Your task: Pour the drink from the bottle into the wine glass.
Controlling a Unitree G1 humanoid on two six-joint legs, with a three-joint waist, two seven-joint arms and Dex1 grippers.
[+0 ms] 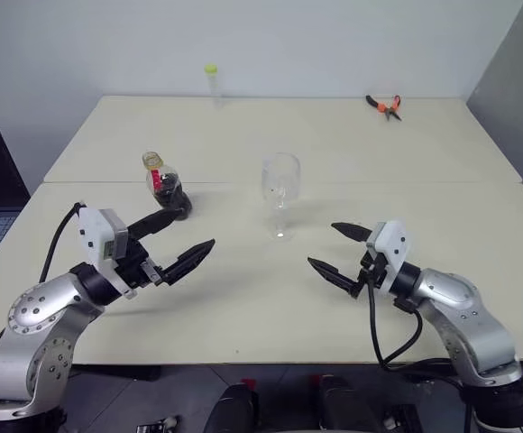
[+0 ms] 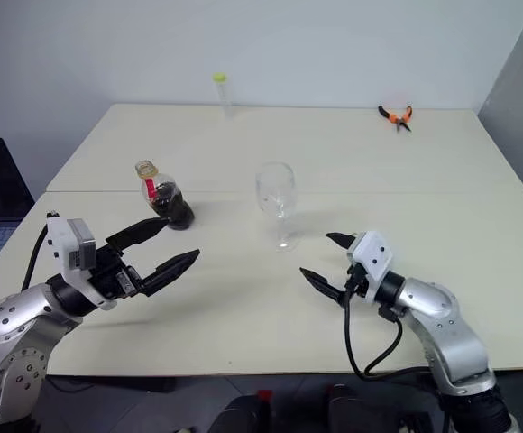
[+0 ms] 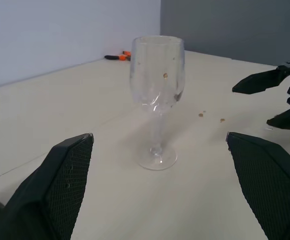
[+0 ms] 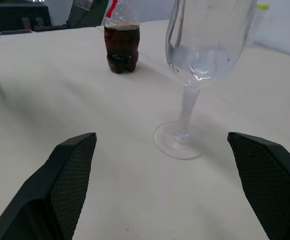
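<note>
Two pale desks are standing pushed together, carrying everything. The left pincer and right pincer are hovering low over the near desk, each with its fingers spread apart and gripping nothing. Between them, slightly farther back, the wine glass is standing upright. The bottle, uncapped and holding the dark drink, is standing just beyond the left pincer. Orange pliers are lying and a slim tube is standing far back.

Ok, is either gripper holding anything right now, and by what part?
Nothing is held. The left gripper and the right gripper are both open and empty; the bottle and the wine glass stand free on the table.
</note>
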